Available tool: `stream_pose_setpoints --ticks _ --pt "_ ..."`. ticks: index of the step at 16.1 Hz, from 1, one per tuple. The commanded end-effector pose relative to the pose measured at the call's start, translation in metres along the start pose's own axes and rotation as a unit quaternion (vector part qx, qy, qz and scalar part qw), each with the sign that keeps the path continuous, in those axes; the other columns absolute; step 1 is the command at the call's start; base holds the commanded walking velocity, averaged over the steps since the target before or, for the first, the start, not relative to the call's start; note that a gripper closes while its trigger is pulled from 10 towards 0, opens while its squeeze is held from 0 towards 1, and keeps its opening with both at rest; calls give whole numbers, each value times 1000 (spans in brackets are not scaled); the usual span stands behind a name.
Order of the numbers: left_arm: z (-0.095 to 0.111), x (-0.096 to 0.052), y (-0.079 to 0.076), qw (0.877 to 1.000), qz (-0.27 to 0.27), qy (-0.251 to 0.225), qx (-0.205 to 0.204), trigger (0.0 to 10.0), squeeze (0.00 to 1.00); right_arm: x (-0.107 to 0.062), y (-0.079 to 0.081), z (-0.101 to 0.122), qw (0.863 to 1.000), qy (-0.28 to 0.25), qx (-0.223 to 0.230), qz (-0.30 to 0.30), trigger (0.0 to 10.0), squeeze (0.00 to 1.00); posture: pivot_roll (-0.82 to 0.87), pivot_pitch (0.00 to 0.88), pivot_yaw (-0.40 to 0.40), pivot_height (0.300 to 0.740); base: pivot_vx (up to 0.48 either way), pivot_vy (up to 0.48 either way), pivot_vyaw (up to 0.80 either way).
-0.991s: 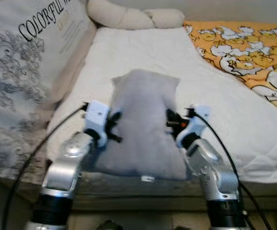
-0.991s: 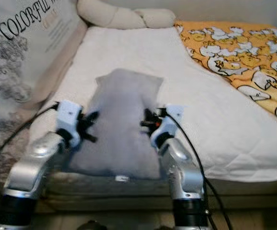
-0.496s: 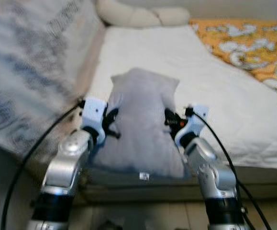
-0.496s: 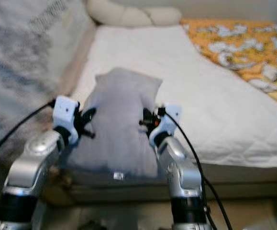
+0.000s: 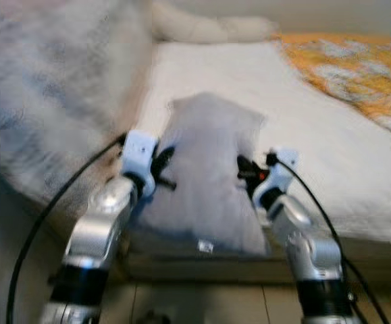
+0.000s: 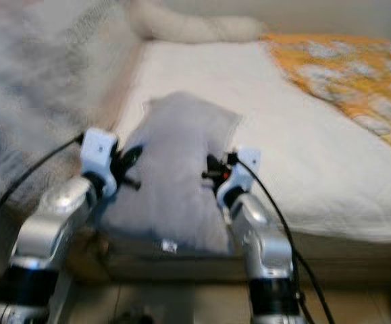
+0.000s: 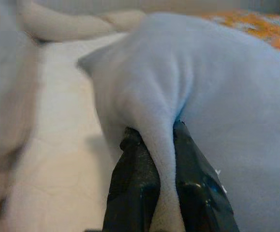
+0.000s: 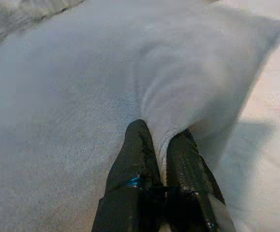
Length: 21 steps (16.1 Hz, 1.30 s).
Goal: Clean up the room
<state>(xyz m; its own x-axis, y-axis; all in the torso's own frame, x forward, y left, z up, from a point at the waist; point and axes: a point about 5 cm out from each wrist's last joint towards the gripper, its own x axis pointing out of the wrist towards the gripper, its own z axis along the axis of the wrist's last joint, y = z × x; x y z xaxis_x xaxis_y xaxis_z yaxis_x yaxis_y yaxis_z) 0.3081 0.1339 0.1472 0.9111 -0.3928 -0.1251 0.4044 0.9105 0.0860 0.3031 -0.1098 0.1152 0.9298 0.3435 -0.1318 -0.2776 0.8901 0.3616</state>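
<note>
The grey pillow is held up lengthwise by both grippers at the near edge of the bed, above the white quilted mattress cover, and the robot stands at the bed's foot with one arm on each side of it. The left tool is at the pillow's left flank, about midway along its length, and the right tool is at the opposite flank, so the pillow sits squarely between the two. From the left wrist, the black fingers are pressed onto a raised fold of the pillow's soft fabric, with the ridge of cloth running up between them. From the right wrist the picture is much the same: the two fingers are nearly together, pinching a pucker of the grey cover, and the fabric draws into creases toward the grip. A small white tag shows at the pillow's near end, which overhangs the mattress edge slightly. To the robot's left a large patterned grey-and-white cushion leans beside the bed, blurred. At the far end of the mattress lies a cream bolster, and on the robot's right an orange patterned blanket covers the far side of the bed.
</note>
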Motion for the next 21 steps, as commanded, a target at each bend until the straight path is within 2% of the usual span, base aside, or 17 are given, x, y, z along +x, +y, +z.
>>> stream_pose_setpoints --ticks 1,3,9,15,21 --pt "2 -3 7 1000 15 -7 3 10000 0 3 5 0 1000 3 -3 14 10000 0 -29 0 27 740 300 0 800" --pt "3 -2 6 1000 6 -6 4 10000 0 4 4 2 1000 -2 11 6 10000 0 -28 0 25 740 292 0 0" --pt "4 2 6 1000 7 -11 10 10000 0 6 5 1 1000 8 3 15 10000 0 -20 0 3 740 290 0 0" --pt "5 1 12 1000 20 -14 13 10000 0 10 7 0 1000 13 1 19 10000 0 -8 0 -12 740 291 0 0" --pt "4 4 12 1000 16 -12 11 10000 0 9 5 0 1000 14 3 20 10000 0 -26 0 9 740 291 0 0"
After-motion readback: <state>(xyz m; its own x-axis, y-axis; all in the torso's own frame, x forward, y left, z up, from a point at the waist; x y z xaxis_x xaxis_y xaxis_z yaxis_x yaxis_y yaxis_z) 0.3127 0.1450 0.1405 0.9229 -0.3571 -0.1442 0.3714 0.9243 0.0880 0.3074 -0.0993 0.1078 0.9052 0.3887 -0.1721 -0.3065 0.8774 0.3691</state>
